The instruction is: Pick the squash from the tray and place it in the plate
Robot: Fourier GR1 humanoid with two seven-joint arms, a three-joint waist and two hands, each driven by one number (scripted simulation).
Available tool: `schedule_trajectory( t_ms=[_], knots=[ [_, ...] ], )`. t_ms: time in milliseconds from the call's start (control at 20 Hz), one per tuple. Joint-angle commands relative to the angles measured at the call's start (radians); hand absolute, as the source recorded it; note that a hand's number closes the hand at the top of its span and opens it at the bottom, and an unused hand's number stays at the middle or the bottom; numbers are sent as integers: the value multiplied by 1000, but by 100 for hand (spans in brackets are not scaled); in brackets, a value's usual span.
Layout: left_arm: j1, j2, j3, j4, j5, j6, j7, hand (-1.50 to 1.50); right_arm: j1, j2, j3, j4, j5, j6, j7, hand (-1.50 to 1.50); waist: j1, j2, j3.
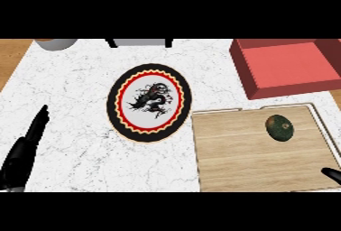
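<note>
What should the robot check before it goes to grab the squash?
1. Squash lies on the wooden tray, nothing covering it: ok.
2. Plate has nothing on it: ok.
3. Right robot hand near the squash: only a tip shows at the picture's edge, not touching it: not ok.
4. Right robot hand open: cannot tell.
5. Left robot hand shut, away from the plate: ok.
6. Red box off the tray-to-plate path: ok.

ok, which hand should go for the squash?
Right. The squash lies on the wooden tray at the view's right, and the right hand shows at the tray's lower right edge. The left hand rests at the view's left edge, to the left of the plate.
</note>
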Motion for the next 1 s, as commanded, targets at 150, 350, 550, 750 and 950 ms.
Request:
schedule_trajectory(
  t_ms=[150,350,550,750,950],
  knots=[
    [5,-9,3,-24,-11,-11,0,0,71,-223,19,-59,124,49,245,-150,9,1,0],
    [-13,-14,18,22,-19,-39,-4,0,0,-278,41,-2,157,83,354,-150,12,3,0],
    [-20,-31,26,56,-33,-48,-14,0,-106,-367,50,75,132,180,468,-150,16,4,0],
    [-10,-47,35,32,-52,-50,-29,0,-177,-345,132,143,183,222,516,-150,19,3,1],
    [25,-76,28,9,-73,-37,-34,0,-207,-340,195,238,268,289,479,-150,21,3,1]
  ],
)
